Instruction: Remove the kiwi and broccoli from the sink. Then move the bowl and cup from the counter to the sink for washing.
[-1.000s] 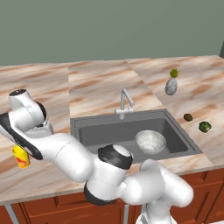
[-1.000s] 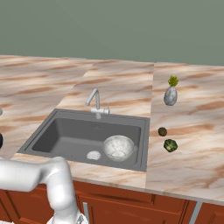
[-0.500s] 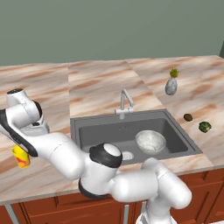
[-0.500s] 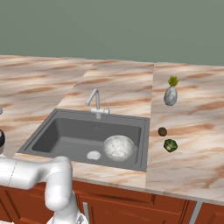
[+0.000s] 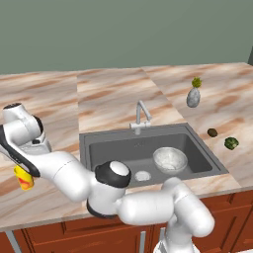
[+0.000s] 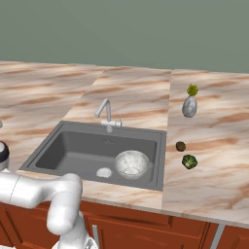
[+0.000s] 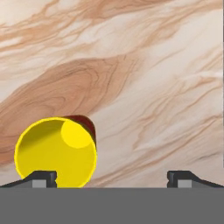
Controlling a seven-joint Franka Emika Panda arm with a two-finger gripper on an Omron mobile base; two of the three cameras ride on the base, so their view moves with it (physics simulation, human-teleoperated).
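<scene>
Yellow cup (image 7: 55, 152) stands on the counter (image 5: 113, 99) left of the sink (image 5: 99, 148), beneath the spread, empty gripper (image 7: 111, 178); kiwi (image 5: 212, 132) and broccoli (image 5: 231, 143) lie out (right counter), bowl (image 5: 170, 159) already in the basin, cup transfer remaining.

Grey-green wall (image 5: 123, 34); reddish-brown cabinets (image 6: 146, 228) (wooden fronts) below.

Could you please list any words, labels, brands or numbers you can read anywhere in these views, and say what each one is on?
No readable text anywhere.
The cup has a red-orange mark on its side, too small and partly hidden to make out as letters or a sign.
The bowl, sink and counter bear no writing.
</scene>
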